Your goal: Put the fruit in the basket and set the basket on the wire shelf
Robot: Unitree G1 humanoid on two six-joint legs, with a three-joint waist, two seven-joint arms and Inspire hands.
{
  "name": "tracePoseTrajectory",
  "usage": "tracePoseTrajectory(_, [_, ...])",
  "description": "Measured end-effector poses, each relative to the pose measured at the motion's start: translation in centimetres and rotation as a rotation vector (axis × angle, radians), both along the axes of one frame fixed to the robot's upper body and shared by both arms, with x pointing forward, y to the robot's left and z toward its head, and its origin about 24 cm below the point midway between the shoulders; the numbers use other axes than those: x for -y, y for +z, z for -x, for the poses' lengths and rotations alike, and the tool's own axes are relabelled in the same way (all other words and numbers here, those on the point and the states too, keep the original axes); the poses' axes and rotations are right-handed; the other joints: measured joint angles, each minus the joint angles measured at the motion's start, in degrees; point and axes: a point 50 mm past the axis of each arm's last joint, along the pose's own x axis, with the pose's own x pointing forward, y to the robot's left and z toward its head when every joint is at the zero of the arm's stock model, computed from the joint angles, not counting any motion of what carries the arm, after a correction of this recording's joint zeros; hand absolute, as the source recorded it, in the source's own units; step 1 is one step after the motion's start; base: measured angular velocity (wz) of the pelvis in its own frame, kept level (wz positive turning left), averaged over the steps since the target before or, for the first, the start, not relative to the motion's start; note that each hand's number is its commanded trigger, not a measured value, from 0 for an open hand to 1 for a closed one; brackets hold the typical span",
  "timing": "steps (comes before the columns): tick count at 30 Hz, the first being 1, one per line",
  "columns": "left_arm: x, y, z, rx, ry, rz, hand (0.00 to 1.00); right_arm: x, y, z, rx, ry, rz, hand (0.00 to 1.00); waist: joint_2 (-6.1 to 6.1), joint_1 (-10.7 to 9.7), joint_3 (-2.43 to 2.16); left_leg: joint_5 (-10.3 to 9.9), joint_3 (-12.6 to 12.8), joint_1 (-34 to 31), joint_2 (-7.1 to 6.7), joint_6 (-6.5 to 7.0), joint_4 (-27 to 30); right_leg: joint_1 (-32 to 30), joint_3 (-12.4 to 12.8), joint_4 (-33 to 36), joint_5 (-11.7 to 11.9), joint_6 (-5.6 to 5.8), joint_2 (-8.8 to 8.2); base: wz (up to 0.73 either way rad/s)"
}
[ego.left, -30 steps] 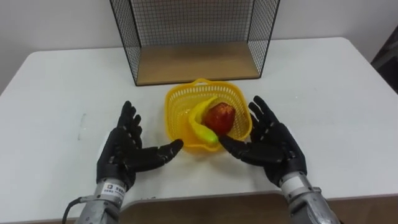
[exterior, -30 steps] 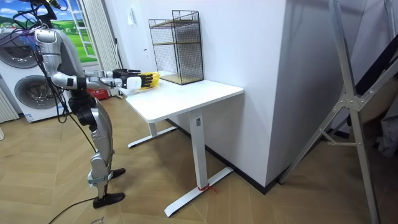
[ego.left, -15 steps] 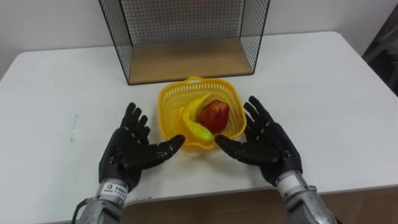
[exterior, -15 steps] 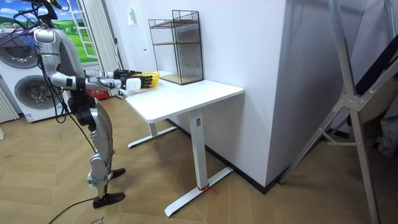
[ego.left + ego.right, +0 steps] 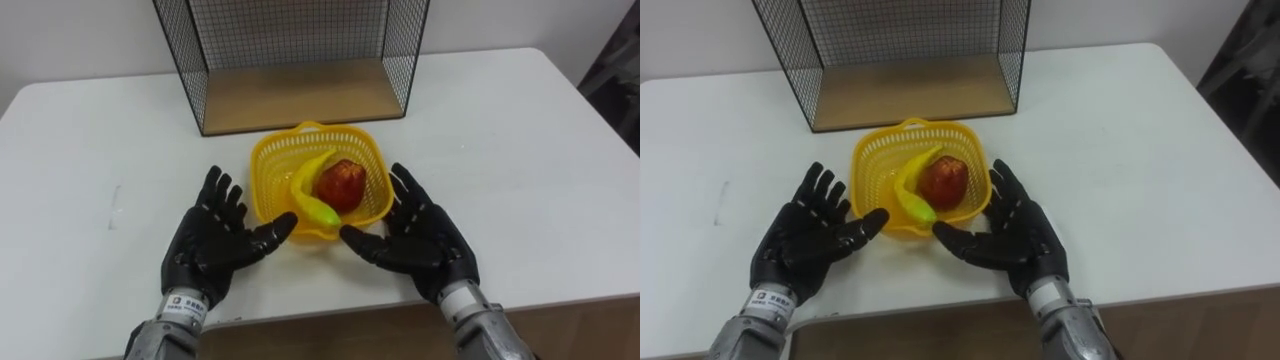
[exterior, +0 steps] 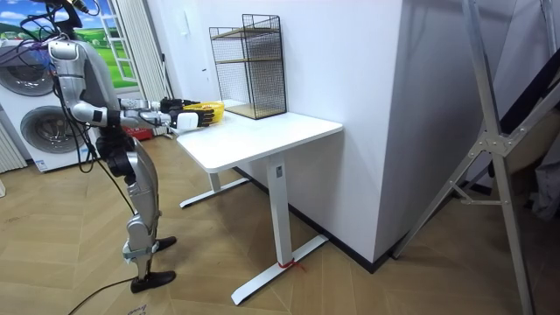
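Holding one banana (image 5: 312,196) and one red apple (image 5: 341,185), one yellow basket (image 5: 277,163) sits before one wire shelf (image 5: 292,94), between left hand (image 5: 213,250) and right hand (image 5: 425,243), fingers spread, grasping nothing.

White table (image 5: 520,130), washing machine (image 6: 31,131), perhaps a metal stand (image 6: 499,140)

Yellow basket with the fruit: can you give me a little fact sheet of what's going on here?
Basket: yellow basket, on the white table, before the wire shelf
Contents: banana and red fruit
Left hand: open, palm inward, by its near left side
Right hand: open, palm inward, by its near right side
Contact: thumbs near rim; touching unclear
Remaining: basket onto shelf
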Motion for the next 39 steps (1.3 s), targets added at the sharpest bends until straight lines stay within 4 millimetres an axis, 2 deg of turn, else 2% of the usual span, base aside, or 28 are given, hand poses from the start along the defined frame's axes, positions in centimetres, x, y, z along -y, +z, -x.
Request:
tracePoseTrajectory(14, [0.0, 0.1, -0.1, 0.004, -0.001, -0.001, 0.0, 0.0, 0.1, -0.1, 0.008, 0.008, -0.001, 0.0, -0.38, -0.01, 0.15, -0.01, 0.04, -0.18, 0.03, -0.01, 0.0, -0.32, 0.02, 0.04, 0.0, 0.0, 0.02, 0.0])
tracePoseTrajectory(20, [0.2, 1.4, -0.6, 0.062, -0.009, 0.005, 0.0, -0.1, 0.5, -0.5, 0.026, 0.014, 0.007, 0.0, -0.35, -0.03, 0.1, -0.01, 0.04, -0.11, 0.03, -0.01, 0.05, -0.29, 0.05, 0.06, 0.0, 0.0, 0.02, 0.0])
tracePoseTrajectory(26, [0.5, 1.7, -0.8, 0.081, -0.015, 0.009, 0.0, -0.5, 1.7, -0.9, 0.081, 0.028, 0.047, 0.0, -0.11, 0.1, -0.05, 0.0, 0.04, 0.39, 0.03, -0.01, -0.01, 0.08, 0.05, 0.03, 0.0, 0.0, 0.03, 0.0])
tracePoseTrajectory(32, [1.3, 1.8, -0.9, 0.087, -0.048, -0.002, 0.0, -1.0, 1.8, -1.0, 0.096, 0.065, 0.125, 0.0, -0.1, 0.17, -0.05, 0.0, 0.04, 0.61, 0.04, -0.01, -0.01, 0.25, 0.1, 0.07, 0.0, 0.0, 0.03, 0.0])
tracePoseTrajectory(39, [1.3, 1.8, -0.8, 0.086, -0.051, -0.005, 0.0, -1.2, 2.1, -1.4, 0.116, 0.084, 0.149, 0.0, -0.12, 0.17, -0.03, 0.0, 0.04, 0.44, 0.08, -0.01, 0.01, -0.1, 0.11, 0.4, 0.0, 0.0, 0.03, 0.0])
